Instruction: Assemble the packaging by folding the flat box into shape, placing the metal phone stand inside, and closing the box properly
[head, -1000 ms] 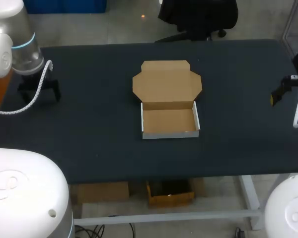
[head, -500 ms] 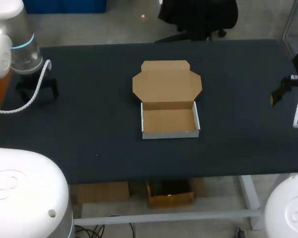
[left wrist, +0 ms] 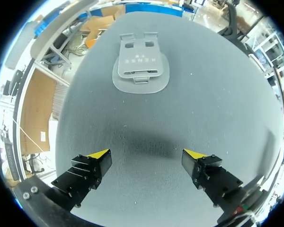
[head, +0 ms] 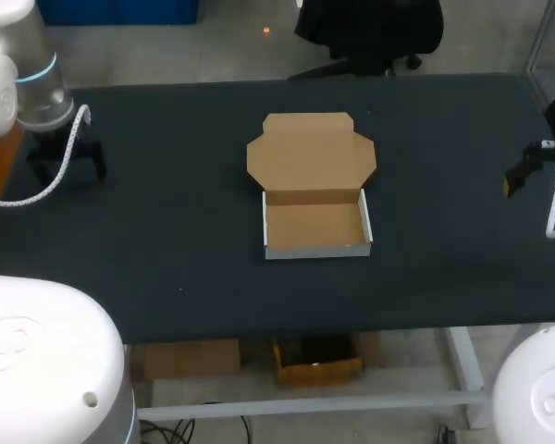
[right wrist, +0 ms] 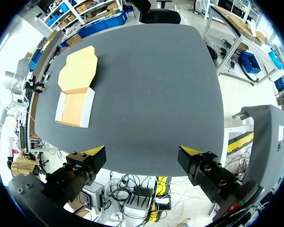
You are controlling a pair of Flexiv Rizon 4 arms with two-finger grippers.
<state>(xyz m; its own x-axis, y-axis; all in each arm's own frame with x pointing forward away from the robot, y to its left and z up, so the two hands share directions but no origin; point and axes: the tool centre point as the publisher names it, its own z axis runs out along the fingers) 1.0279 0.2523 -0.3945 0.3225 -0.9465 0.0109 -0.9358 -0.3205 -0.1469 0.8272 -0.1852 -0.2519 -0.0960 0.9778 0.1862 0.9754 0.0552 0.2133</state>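
stand flat ahead of our left gripper, box formed and open

metal phone stand [left wrist: 141, 64] lies folded flat on the table [head: 166, 240], ahead of our left gripper [left wrist: 146, 156] and apart from it, close to the table's edge. that gripper's jaws stand wide apart with nothing between them. our right gripper [right wrist: 142, 152] hangs near the table's right end, also spread wide and empty. the box [head: 314, 227] sits mid-table with its walls up, its lid [head: 311, 153] laid back flat behind it, and nothing inside.

we judge the stand to be stiff, smooth and fairly heavy for its bulk, so it may slide on the table top rather than lift. lying this flat it offers little to pinch; we would close across the narrower upper plate, from its two long sides, low against the table. the box is light card: its walls will flex and it will skid if nudged, so the stand should go in from above.
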